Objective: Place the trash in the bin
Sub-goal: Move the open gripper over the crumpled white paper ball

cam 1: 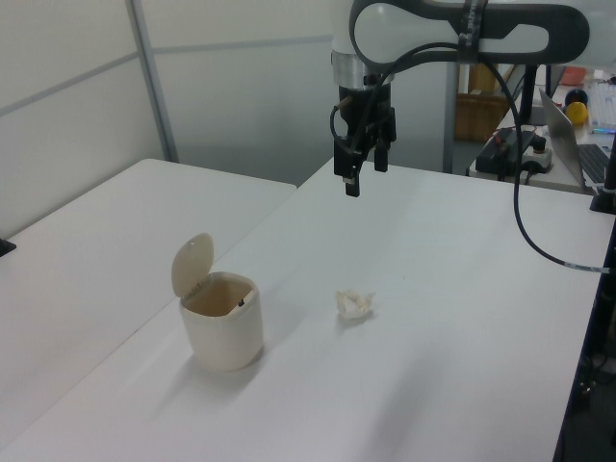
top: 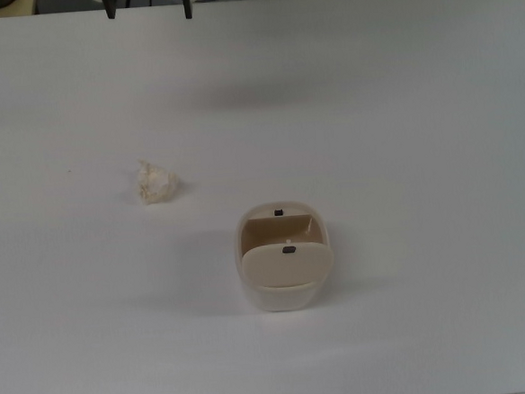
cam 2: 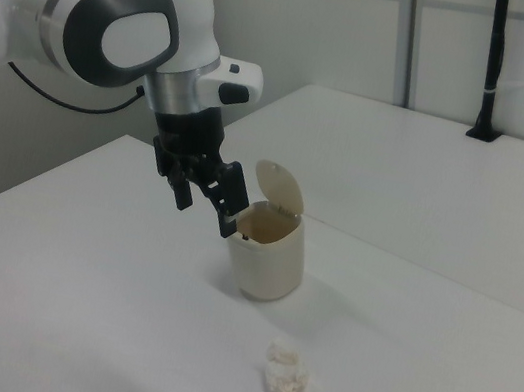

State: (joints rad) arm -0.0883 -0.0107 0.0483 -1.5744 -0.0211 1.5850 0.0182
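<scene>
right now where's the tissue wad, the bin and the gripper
tissue wad (top: 157,183): top view, middle of the crumpled lump
bin (cam 1: 223,338): left view, front of its cream wall
gripper (cam 1: 363,176): left view, between the tips of its open jaws, above the table

This is a robotics lab or research workspace. A white Franka arm (cam 2: 117,39) stands over a plain white table (cam 1: 462,289), with a second white table (cam 1: 87,250) beside it at the left view's left. Pale partition panels with metal framing (cam 1: 149,77) fill the upper left of the left view. At the left view's upper right sit a laptop (cam 1: 568,130), black cables (cam 1: 525,212) and cluttered equipment. A black pole on a clamp base (cam 2: 492,64) stands at the right view's upper right.
</scene>
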